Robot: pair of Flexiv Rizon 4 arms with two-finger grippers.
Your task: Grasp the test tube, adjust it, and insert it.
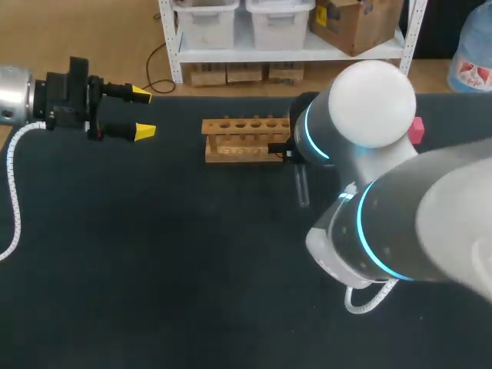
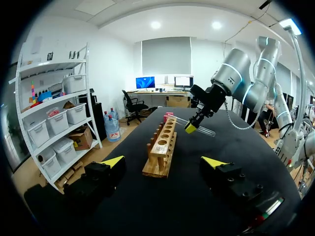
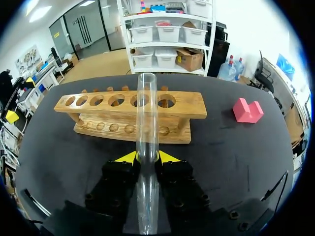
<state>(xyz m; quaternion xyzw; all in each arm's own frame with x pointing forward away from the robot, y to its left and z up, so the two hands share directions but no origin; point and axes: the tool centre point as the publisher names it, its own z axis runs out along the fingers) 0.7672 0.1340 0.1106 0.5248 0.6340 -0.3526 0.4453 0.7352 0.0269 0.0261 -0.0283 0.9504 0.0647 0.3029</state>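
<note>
A clear glass test tube is clamped between the yellow tips of my right gripper, which is shut on it. The tube sticks out ahead of the fingers toward the wooden rack, its open end by the rack's right end. From the left wrist I see the tube held nearly level beside the rack. In the head view the tube shows below the rack's right end, my right arm covering the gripper. My left gripper hangs open at the far left, away from the rack.
A pink block lies on the black table to the right of the rack; it also peeks out behind my right arm. A white cable trails from my left arm along the table's left edge.
</note>
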